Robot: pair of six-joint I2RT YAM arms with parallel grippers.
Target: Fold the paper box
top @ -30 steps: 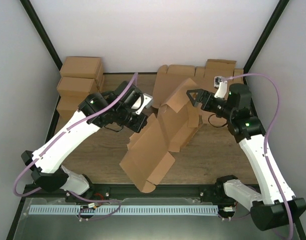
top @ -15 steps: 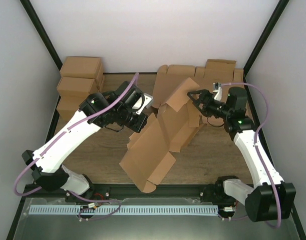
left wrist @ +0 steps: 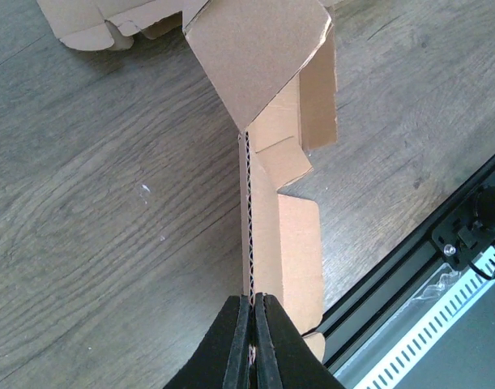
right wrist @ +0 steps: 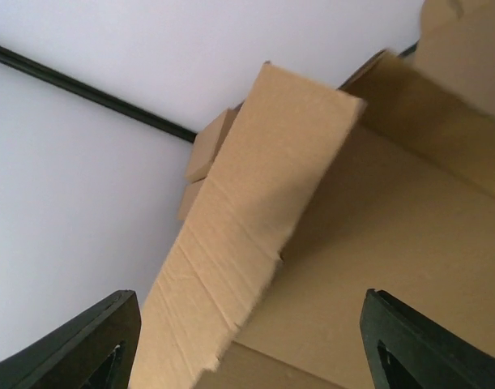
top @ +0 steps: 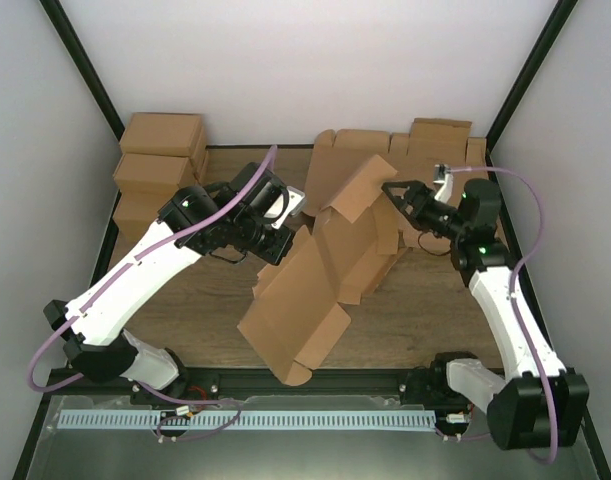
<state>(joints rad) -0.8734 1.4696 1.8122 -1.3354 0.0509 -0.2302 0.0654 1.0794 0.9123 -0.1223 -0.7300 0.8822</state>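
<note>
White-walled cell, wood-grain table (top: 185, 310). The plain brown die-cut cardboard paper box (top: 305, 290) sits mid-table, half raised: near panel low toward my bases, centre wall standing, top flap (top: 360, 190) tilted up at the far end.

Left claw (left wrist: 253, 301) is pinched tight on the corrugated edge of the standing wall, holding it upright. Right claw (top: 395, 192) is spread wide, a finger on either side of the raised flap. It appears not to touch, but the wrist view is too close to be sure.

Step in hand, by my reckoning: folding that flap over. Next, the right claw must grip or push the flap along its crease while the left steadies the wall.
</note>
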